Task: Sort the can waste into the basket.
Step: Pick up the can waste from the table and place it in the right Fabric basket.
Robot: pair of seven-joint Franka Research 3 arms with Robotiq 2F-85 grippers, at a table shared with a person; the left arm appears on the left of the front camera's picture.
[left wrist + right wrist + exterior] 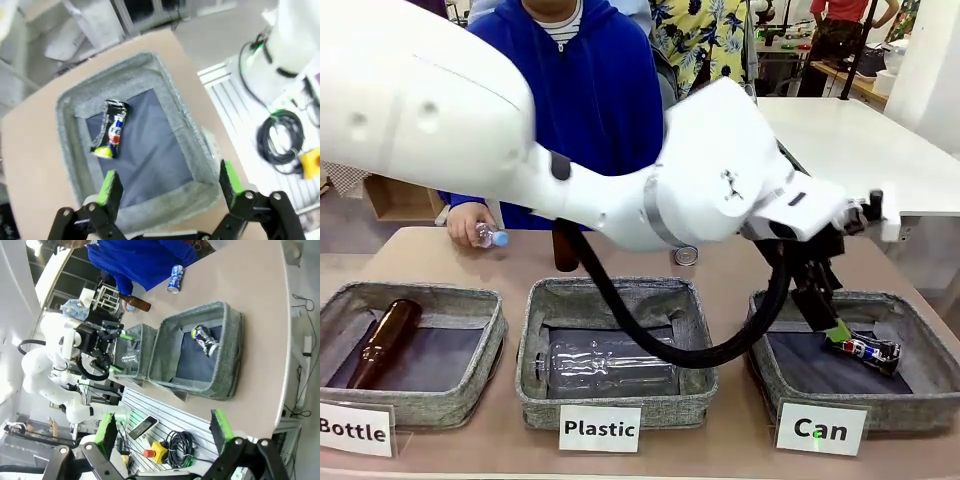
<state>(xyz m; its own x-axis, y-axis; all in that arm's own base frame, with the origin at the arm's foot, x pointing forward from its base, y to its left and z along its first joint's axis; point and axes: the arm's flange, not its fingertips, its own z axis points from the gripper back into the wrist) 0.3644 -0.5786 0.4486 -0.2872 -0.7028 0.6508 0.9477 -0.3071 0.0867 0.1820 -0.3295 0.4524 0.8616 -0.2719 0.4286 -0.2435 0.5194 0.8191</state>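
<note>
The crushed dark and silver can (865,349) lies in the grey basket (910,398) behind the white "Can" card (820,428). My left gripper (828,322) hangs over that basket, open and holding nothing. From the left wrist, the crushed can (112,131) rests on the dark lining of the basket (184,113), beyond my open left gripper (169,177). The right wrist view takes in the basket (233,355), the crushed can (205,339) and the blue can (175,278) on the table near the person. My right gripper (164,426) is open and well away from the table.
The "Plastic" basket (532,340) holds a clear bottle (605,365). In the "Bottle" basket (490,350) lies a brown bottle (382,343). The person's hand (465,222) holds a small plastic bottle (492,237) at the far edge. Another brown bottle (137,303) stands near the blue can.
</note>
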